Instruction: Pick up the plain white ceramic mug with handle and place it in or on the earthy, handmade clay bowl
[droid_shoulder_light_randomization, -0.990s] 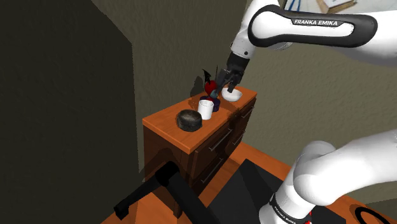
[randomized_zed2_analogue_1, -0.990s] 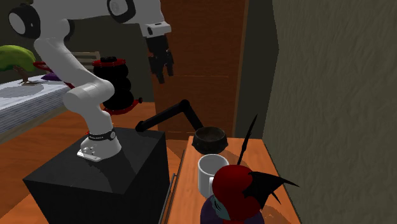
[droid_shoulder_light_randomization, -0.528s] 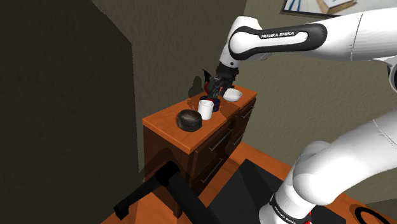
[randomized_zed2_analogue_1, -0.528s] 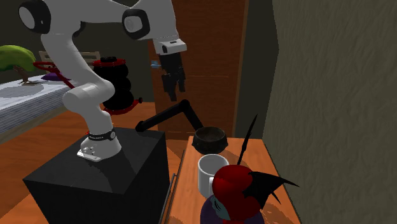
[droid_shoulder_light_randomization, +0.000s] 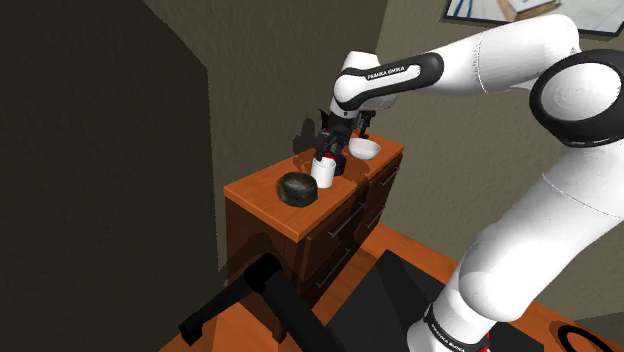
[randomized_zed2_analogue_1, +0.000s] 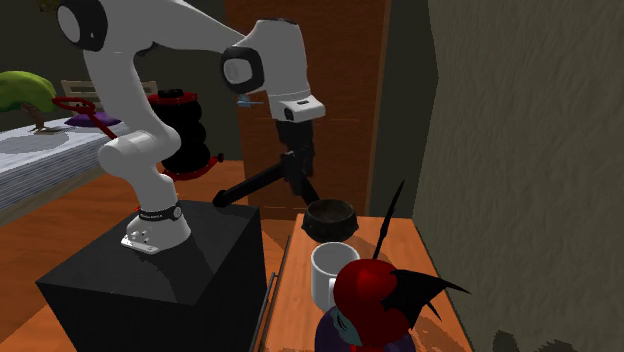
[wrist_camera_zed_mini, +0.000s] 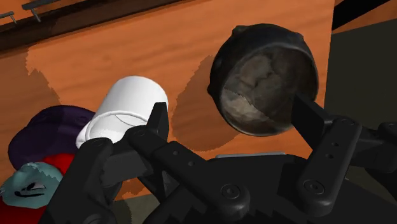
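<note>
orange-brown wood covers the dresser top (droid_shoulder_light_randomization: 256, 192), which stands against a dim wall. the white mug (droid_shoulder_light_randomization: 323, 172) stands upright on it, a little apart from the dark, rough bowl (droid_shoulder_light_randomization: 297, 188) and just beside a red-headed doll (randomized_zed2_analogue_1: 375, 298) with black wings. a small white dish (droid_shoulder_light_randomization: 364, 149) sits further along the top. the black gripper (droid_shoulder_light_randomization: 329, 142) hangs above the mug, fingers spread wide and holding nothing. in the wrist view one finger (wrist_camera_zed_mini: 157, 124) overlaps the mug's side and the other overlaps the bowl's rim.
</note>
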